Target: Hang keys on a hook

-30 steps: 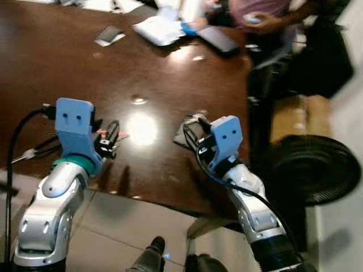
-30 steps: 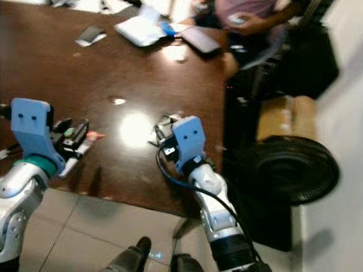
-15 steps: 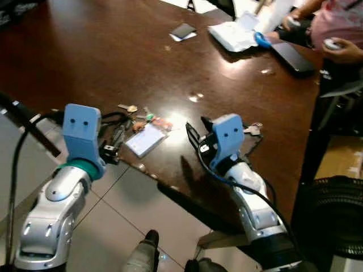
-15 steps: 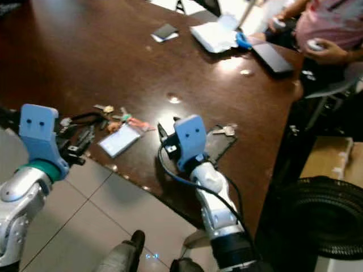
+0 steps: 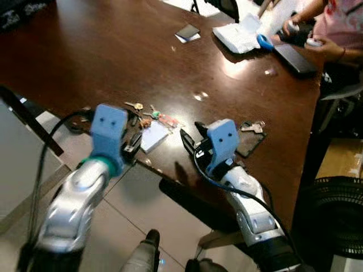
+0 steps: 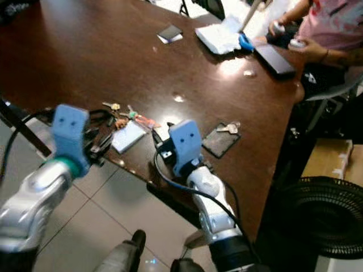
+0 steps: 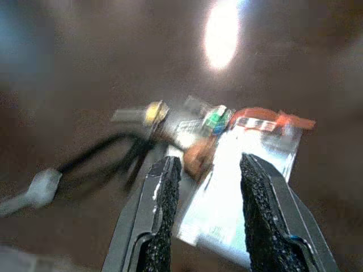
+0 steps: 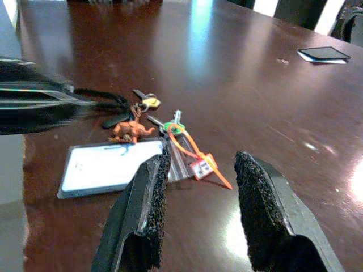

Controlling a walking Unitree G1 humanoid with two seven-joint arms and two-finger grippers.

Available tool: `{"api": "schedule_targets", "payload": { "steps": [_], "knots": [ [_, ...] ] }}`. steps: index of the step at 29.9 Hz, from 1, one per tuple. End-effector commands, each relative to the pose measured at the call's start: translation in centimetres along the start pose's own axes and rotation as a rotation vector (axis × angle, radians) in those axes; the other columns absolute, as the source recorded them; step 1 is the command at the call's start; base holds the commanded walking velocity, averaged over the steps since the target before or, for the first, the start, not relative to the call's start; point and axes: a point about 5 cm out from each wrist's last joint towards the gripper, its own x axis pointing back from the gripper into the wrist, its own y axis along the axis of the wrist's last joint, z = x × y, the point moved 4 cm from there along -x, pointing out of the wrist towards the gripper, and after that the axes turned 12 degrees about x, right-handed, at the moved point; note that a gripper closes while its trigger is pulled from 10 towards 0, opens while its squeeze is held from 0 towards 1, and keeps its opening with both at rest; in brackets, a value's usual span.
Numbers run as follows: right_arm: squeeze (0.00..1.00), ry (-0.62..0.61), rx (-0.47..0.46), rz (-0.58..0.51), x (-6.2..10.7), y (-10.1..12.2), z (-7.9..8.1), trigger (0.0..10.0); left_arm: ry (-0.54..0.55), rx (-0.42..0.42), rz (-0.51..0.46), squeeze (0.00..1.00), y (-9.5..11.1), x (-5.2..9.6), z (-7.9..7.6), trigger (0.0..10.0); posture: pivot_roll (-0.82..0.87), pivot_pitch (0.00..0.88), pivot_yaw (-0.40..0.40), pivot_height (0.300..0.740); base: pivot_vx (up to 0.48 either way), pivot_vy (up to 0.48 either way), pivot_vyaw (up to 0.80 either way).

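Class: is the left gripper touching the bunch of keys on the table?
No. In the left wrist view the open left gripper overlaps the white card beside the bunch of keys, blurred.

— How was the light?
— Bright overhead glare pooled on the dark table point(image 5: 85, 51) near its far right corner and middle.
— And sharpness?
— The left wrist view was blurred; keys point(image 7: 187, 122) smeared, the card point(image 7: 238, 170) washed out white.

The keys point(image 5: 152, 115) lie on the table point(image 5: 85, 62) near its front edge, touching a card point(image 5: 153, 135).
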Motion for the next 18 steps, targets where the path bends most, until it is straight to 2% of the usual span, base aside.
{"api": "schedule_targets", "payload": {
  "steps": [1, 3, 8, 10, 12, 14, 18],
  "knots": [
    [0.0, -0.015, -0.003, 0.036, 0.4, -1.0, -0.3, 10.0, 0.013, -0.034, 0.032, 0.0, -1.2, -0.4, -0.2, 10.0, 0.14, 0.167, 0.049, 0.74, 0.0, 0.0, 0.0],
    [0.0, -0.027, 0.001, 0.047, 0.6, -1.3, -0.7, 10.0, 0.025, -0.078, 0.048, 0.0, -1.3, -1.7, -0.6, 10.0, 0.12, 0.175, 0.058, 0.74, 0.0, 0.0, 0.0],
    [0.0, -0.037, 0.009, 0.066, 1.0, -1.8, -0.9, 10.0, 0.011, -0.076, 0.072, 0.0, -1.6, -2.6, -0.8, 10.0, 0.11, 0.184, 0.063, 0.74, 0.0, 0.0, 0.0],
    [0.0, -0.049, 0.024, 0.096, 1.2, -2.6, -1.5, 10.0, -0.028, -0.087, 0.082, 0.0, -1.5, -3.4, -1.6, 10.0, 0.11, 0.192, 0.07, 0.74, 0.0, 0.0, 0.0],
    [0.0, -0.049, 0.024, 0.096, 1.2, -2.6, -1.5, 10.0, -0.028, -0.087, 0.082, 0.0, -1.5, -3.4, -1.6, 10.0, 0.11, 0.192, 0.07, 0.74, 0.0, 0.0, 0.0],
    [0.0, -0.064, 0.042, 0.118, 1.3, -3.2, -2.3, 10.0, -0.062, -0.117, 0.077, 0.0, -1.3, -4.3, -2.7, 10.0, 0.1, 0.2, 0.077, 0.74, 0.0, 0.0, 0.0],
    [0.0, -0.076, 0.054, 0.128, 1.3, -3.4, -2.8, 10.0, -0.084, -0.162, 0.053, 0.0, -0.8, -5.3, -3.8, 10.0, 0.08, 0.207, 0.082, 0.74, 0.0, 0.0, 0.0]
  ]
}}
